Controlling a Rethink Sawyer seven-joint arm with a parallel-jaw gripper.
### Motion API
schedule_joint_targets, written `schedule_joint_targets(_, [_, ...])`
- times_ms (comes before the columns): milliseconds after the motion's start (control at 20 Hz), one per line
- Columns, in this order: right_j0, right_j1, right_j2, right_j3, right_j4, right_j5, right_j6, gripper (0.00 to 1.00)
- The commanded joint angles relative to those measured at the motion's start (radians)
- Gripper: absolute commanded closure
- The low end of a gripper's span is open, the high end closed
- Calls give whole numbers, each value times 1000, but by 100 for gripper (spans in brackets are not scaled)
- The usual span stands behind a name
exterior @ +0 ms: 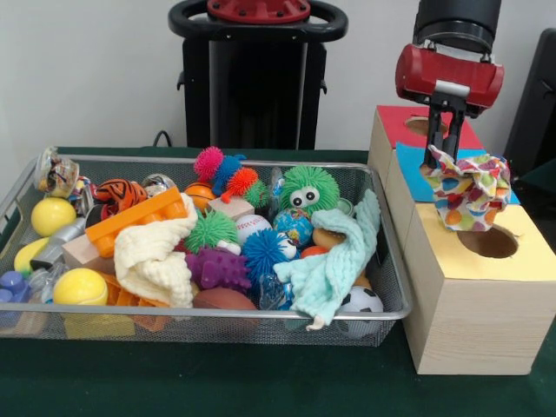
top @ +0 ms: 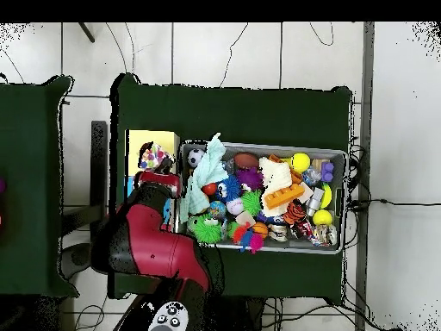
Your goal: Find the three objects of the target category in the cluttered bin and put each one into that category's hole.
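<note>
— Below my gripper (exterior: pixel 445 156), what hangs there?

— A crumpled patterned cloth (exterior: pixel 469 191), pinched at its top by my closed fingers. It dangles just over the yellow-topped box (exterior: pixel 486 295), with the round hole (exterior: pixel 486 242) just beneath its lower edge.

— So which step is this?

— By my reckoning, the drop: one cloth out of the wire bin (exterior: pixel 395 261), ready for its hole. Next I should centre it over the opening, lower a little, then spread the fingers.

— Which way does it point?

— It's bunched, so barely any clear axis; if anything it hangs downward from my gripper.

— Anything left in the bin?

— A mint cloth (exterior: pixel 334 265) and a cream cloth (exterior: pixel 156 252), well off to my side among the toys.
</note>
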State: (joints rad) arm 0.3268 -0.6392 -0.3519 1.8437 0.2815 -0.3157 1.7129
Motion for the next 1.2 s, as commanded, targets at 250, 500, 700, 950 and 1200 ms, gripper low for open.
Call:
schedule_joint_targets(250, [53, 150, -69, -146, 173, 106, 113, 100])
schedule_joint_targets(500, [36, 152, -53, -135, 154, 73, 133, 100])
schedule_joint_targets(700, [38, 162, -47, -142, 152, 71, 140, 100])
schedule_joint_targets(950, [50, 178, -54, -135, 161, 45, 152, 100])
schedule_joint_targets(1200, [91, 222, -69, -159, 227, 81, 151, 100])
